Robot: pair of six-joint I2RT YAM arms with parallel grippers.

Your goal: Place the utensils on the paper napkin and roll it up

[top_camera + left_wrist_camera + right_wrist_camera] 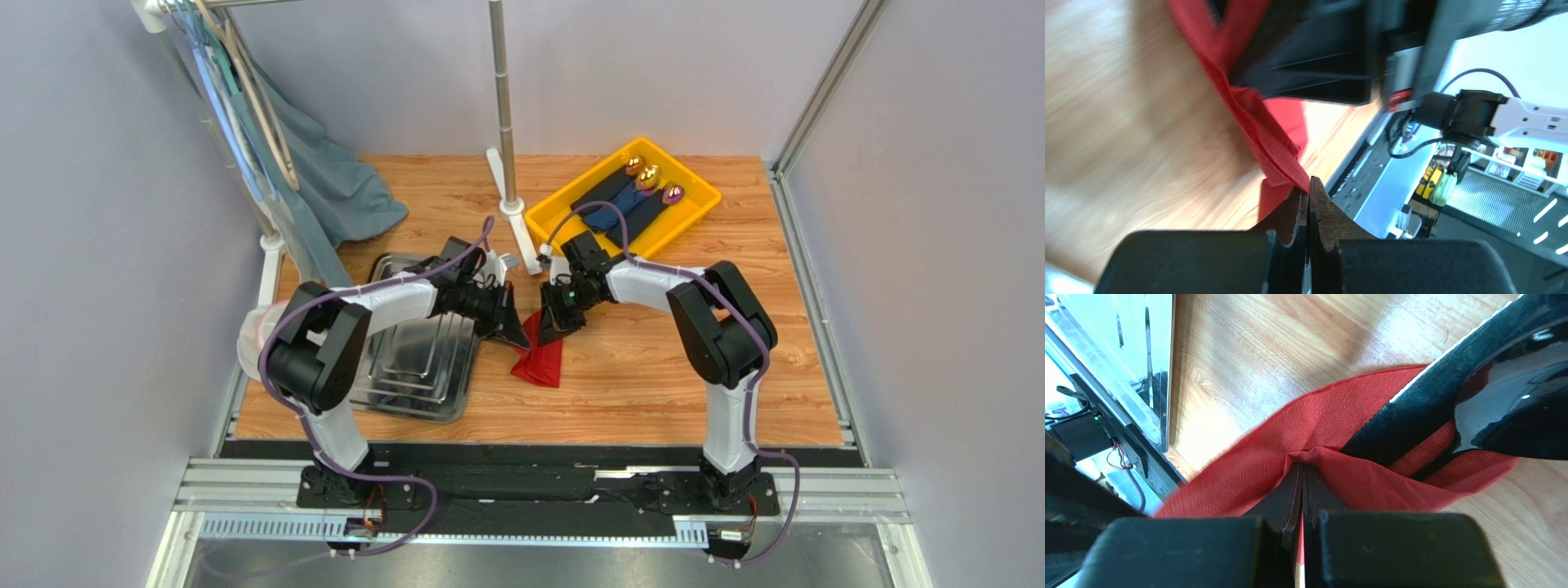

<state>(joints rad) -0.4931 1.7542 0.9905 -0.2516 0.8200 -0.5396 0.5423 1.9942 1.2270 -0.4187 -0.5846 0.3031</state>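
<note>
The red paper napkin (541,357) lies on the wooden table between the two arms, partly folded up. My left gripper (513,326) is shut on a corner of the napkin (1281,156), which stretches away from its tips. My right gripper (555,321) is shut on a pinched fold of the napkin (1247,478). Black utensils lie on the napkin in the right wrist view: a spoon with a glossy round bowl (1514,410) and a flat dark handle (1419,410) beside it. The napkin's folds wrap partly over them.
A steel tray (417,361) lies to the left of the napkin and shows in the right wrist view (1131,361). A yellow bin (555,222) at the back holds dark rolled napkins with gold and purple heads. A white stand pole (503,110) rises behind the grippers.
</note>
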